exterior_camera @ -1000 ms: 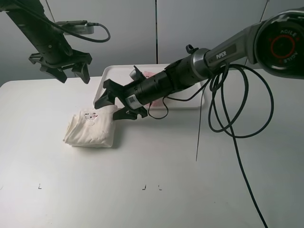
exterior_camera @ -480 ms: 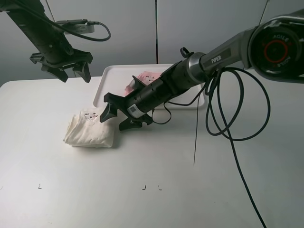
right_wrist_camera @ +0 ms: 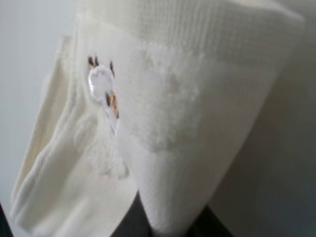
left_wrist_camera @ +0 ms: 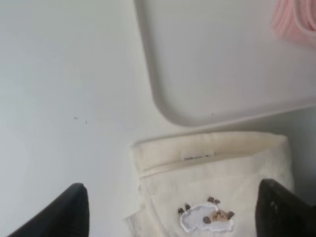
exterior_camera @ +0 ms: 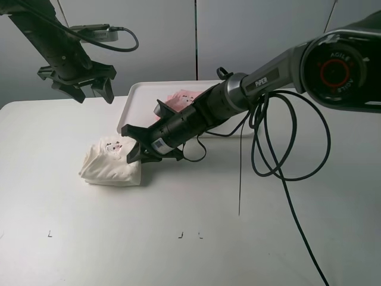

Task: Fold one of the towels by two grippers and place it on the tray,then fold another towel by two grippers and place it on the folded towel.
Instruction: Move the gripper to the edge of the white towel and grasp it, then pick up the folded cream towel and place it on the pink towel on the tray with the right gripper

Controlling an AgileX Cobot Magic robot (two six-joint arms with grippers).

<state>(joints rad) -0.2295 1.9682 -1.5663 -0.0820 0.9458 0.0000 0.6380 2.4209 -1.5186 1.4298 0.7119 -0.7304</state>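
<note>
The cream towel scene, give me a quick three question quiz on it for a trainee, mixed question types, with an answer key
1. True or false: the cream-white towel lies folded on the table, outside the white tray.
2. Which gripper is closed on the cream-white towel's edge? A) left gripper B) right gripper C) neither
3. Fill in: the towel already on the tray is ____ in colour.

Key:
1. True. It sits on the table in front of the tray's near corner.
2. B. The right wrist view shows towel fabric pinched at the fingers; the left gripper hangs open above the table.
3. Pink: the pink towel shows behind the right arm.
</note>
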